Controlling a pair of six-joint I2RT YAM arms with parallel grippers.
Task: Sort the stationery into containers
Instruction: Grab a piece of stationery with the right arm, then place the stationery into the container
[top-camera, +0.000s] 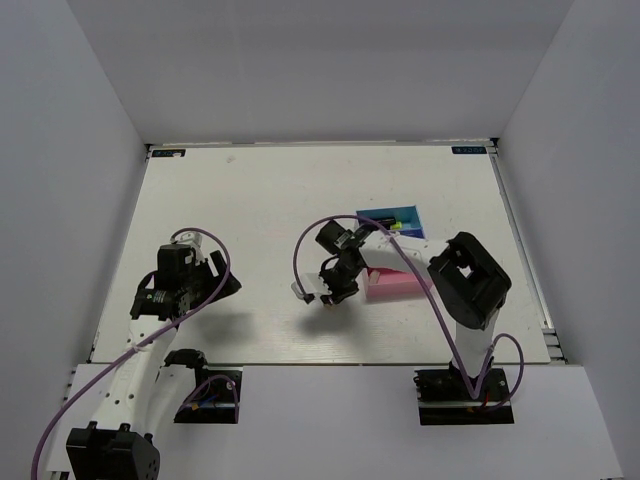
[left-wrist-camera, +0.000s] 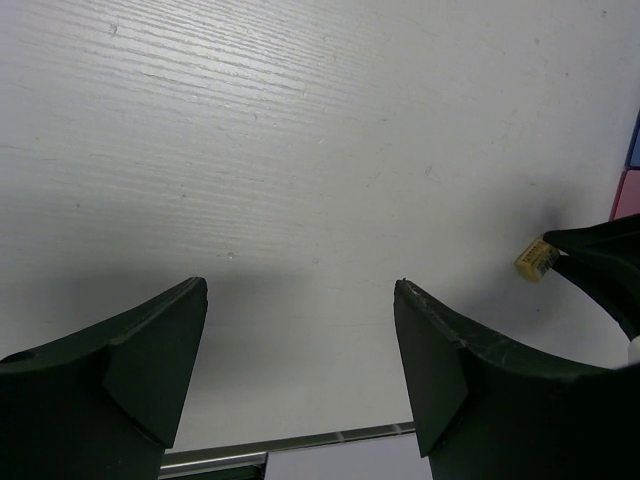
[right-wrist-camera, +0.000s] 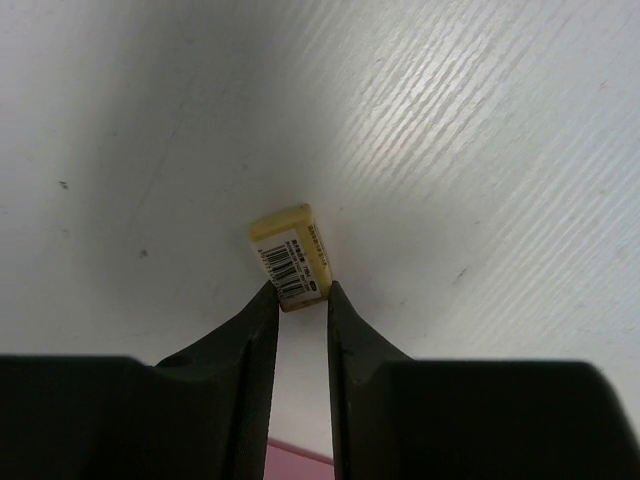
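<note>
My right gripper (right-wrist-camera: 300, 290) is shut on one end of a small yellow eraser (right-wrist-camera: 285, 240) with a barcode label, held at or just above the white table. In the top view this gripper (top-camera: 322, 297) is left of the trays, and the eraser (top-camera: 303, 291) peeks out under its fingertips. The pink tray (top-camera: 395, 285) is partly under the right arm. The blue tray behind it holds markers with yellow-green caps. My left gripper (left-wrist-camera: 300, 290) is open and empty over bare table. The left wrist view shows the eraser (left-wrist-camera: 536, 258) at the right.
The left arm (top-camera: 180, 280) stands at the table's left front. The pink tray's edge (left-wrist-camera: 625, 195) shows at the right of the left wrist view, and a strip of it (right-wrist-camera: 300, 465) shows between the right fingers. Grey walls enclose the table.
</note>
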